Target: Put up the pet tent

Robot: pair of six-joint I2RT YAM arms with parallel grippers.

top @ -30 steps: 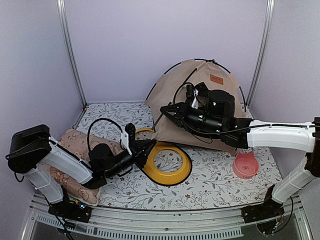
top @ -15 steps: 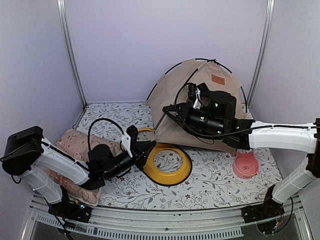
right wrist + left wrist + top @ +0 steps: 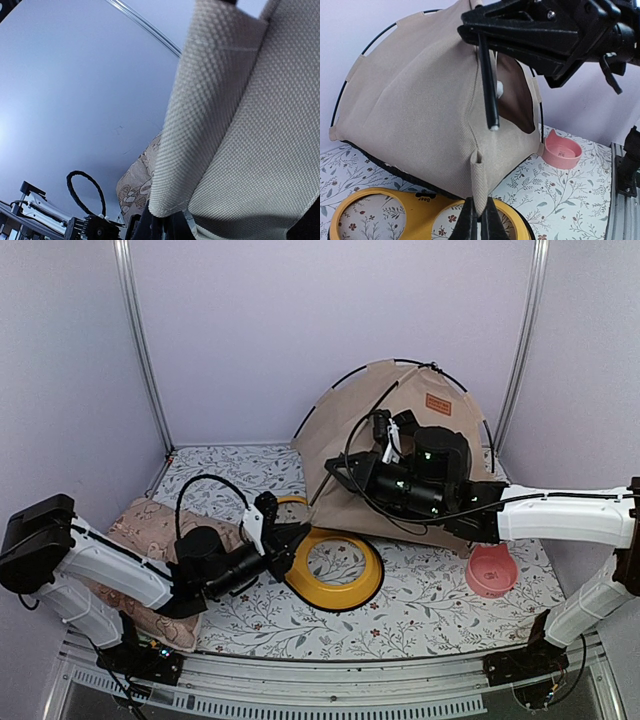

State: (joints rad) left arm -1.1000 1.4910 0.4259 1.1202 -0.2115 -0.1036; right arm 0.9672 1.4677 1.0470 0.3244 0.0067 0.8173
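Observation:
The tan pet tent point(image 3: 352, 415) stands at the back, its black poles arched over the top. In the left wrist view the tent point(image 3: 420, 100) fills the middle. My left gripper point(image 3: 480, 222) is shut on the tent's tan corner loop point(image 3: 480, 185), just above the yellow tray; from above it point(image 3: 295, 532) is at the tent's front left corner. My right gripper point(image 3: 336, 468) is shut on a loose black pole point(image 3: 489, 90) that hangs down in front of the tent, its tip free. In the right wrist view, tan fabric point(image 3: 240, 125) covers the fingers point(image 3: 160, 227).
A yellow double-bowl tray point(image 3: 330, 585) lies in front of the tent, partly under its corner. A pink bowl point(image 3: 491, 570) sits at the right. A pinkish patterned cushion point(image 3: 150, 535) lies at the left under my left arm. Frame posts stand at the back corners.
My right gripper with the pole has shifted slightly right and down. The left gripper has stayed in place, still holding the tent corner.

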